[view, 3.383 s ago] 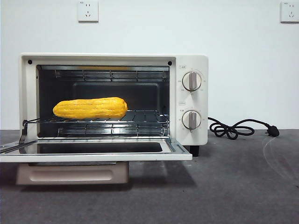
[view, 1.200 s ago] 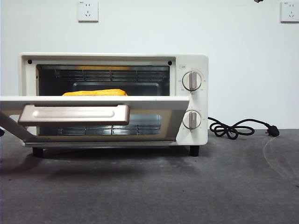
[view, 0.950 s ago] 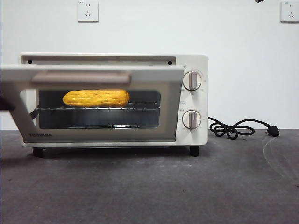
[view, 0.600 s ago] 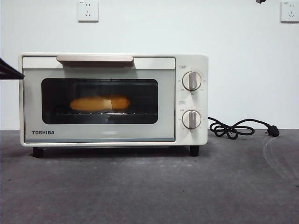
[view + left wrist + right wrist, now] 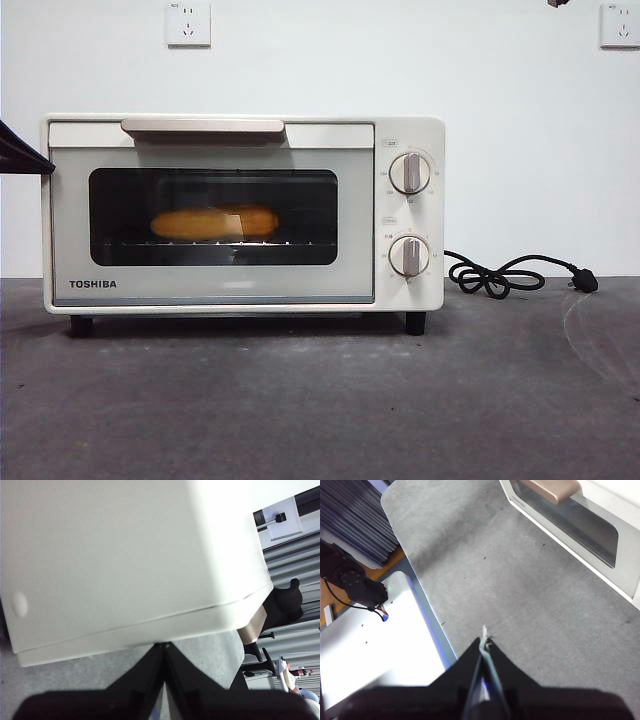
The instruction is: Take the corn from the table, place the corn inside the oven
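Note:
The corn (image 5: pixel 213 222) lies on the rack inside the oven (image 5: pixel 240 212), dim behind the dark glass of the closed door. The door's bar handle (image 5: pixel 203 126) sits along its top edge. My left gripper (image 5: pixel 165 645) is shut with nothing in it, close beside the oven's cream casing (image 5: pixel 125 555); in the front view it shows as a black tip (image 5: pixel 25 155) at the oven's upper left corner. Away from the oven, my right gripper (image 5: pixel 483 632) hangs shut and empty over the grey table (image 5: pixel 520 580); the oven door (image 5: pixel 580 525) shows at the edge of its view.
A black power cord with its plug (image 5: pixel 515 275) lies on the table (image 5: pixel 320 400) right of the oven. Two knobs (image 5: pixel 409 173) sit on the oven's right panel. Wall sockets (image 5: pixel 188 22) are above. A black tip (image 5: pixel 556 3) pokes in at the top right edge.
The oven door swung up from open to fully closed, so the corn is now behind the glass. The black gripper tip at the left edge has come into view.

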Controlling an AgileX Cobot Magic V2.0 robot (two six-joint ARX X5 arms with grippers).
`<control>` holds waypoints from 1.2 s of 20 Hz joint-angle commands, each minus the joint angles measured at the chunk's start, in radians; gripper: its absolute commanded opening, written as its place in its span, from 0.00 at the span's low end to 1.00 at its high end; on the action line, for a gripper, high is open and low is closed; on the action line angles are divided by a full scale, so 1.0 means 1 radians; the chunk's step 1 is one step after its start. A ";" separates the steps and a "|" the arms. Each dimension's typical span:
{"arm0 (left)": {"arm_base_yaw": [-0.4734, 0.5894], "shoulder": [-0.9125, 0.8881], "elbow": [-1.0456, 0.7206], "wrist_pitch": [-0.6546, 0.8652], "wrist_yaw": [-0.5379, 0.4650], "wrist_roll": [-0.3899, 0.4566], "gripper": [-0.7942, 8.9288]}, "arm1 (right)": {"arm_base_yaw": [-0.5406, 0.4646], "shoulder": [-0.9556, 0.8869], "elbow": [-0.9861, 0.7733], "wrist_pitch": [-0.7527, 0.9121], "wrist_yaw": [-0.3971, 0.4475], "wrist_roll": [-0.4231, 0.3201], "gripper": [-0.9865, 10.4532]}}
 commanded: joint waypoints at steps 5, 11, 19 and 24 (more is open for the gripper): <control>0.000 0.003 -0.002 -0.082 -0.003 0.019 0.07 | 0.000 0.005 0.002 0.000 -0.006 -0.011 0.07; -0.007 -0.122 -0.002 -0.275 -0.005 0.167 0.07 | 0.000 0.005 0.002 0.002 -0.005 -0.011 0.08; -0.181 -0.561 -0.002 -0.382 -0.220 0.097 0.07 | 0.000 0.005 0.002 0.002 0.051 -0.010 0.08; -0.426 -0.796 -0.002 -0.441 -0.591 -0.064 0.07 | 0.000 0.005 0.002 0.002 0.051 -0.010 0.08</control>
